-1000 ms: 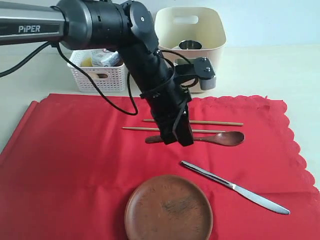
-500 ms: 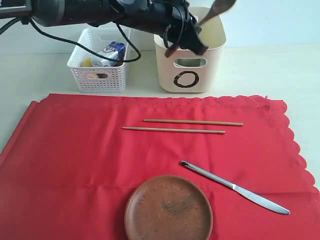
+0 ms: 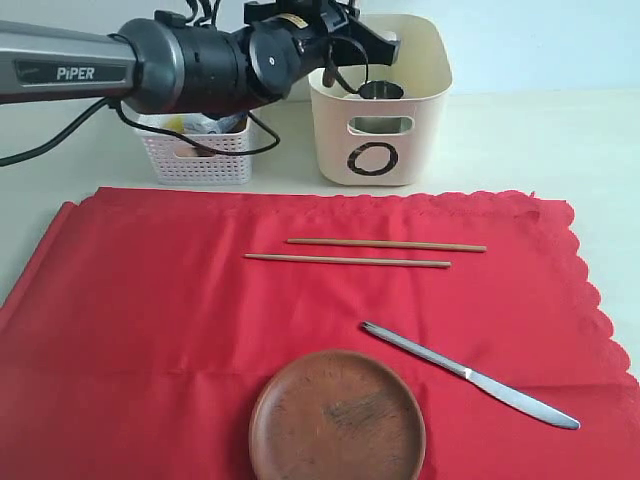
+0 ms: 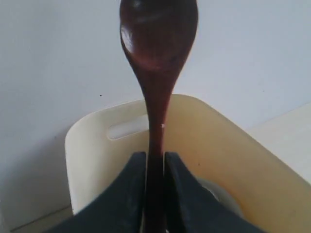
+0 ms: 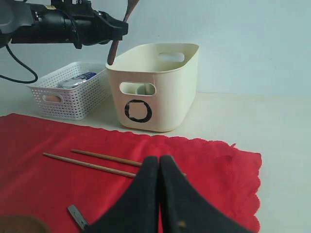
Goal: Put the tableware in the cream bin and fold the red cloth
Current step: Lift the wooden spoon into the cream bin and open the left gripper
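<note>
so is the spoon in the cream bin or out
Out. The spoon is clamped in the left gripper, held up by the rim of the cream bin, not lying inside it.

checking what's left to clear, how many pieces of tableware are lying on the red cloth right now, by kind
chopsticks: 2
knife: 1
plate: 1
spoon: 0 (held in the left gripper, up by the cream bin)
total on the cloth: 4
</note>
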Action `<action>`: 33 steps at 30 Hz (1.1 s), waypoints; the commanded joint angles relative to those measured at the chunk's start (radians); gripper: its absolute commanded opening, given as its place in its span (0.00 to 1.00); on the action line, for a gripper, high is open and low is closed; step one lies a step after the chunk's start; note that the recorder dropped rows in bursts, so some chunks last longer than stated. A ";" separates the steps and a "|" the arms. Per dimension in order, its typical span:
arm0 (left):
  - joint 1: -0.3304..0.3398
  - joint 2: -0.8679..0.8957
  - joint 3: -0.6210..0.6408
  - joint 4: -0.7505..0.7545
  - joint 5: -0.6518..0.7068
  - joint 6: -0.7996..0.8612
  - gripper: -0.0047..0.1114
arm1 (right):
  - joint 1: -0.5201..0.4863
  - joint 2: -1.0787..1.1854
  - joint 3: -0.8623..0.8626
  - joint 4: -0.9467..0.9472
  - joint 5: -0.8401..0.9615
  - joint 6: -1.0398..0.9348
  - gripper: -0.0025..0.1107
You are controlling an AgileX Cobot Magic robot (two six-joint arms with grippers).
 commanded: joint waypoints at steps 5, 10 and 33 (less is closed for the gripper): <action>0.001 -0.001 -0.004 0.002 -0.035 -0.036 0.61 | 0.002 -0.004 0.005 0.001 -0.007 -0.001 0.02; 0.005 -0.062 -0.004 0.002 0.213 0.026 0.66 | 0.002 -0.004 0.005 0.001 -0.007 -0.001 0.02; 0.044 -0.375 0.071 0.176 1.376 0.044 0.04 | 0.002 -0.004 0.005 0.001 -0.007 -0.001 0.02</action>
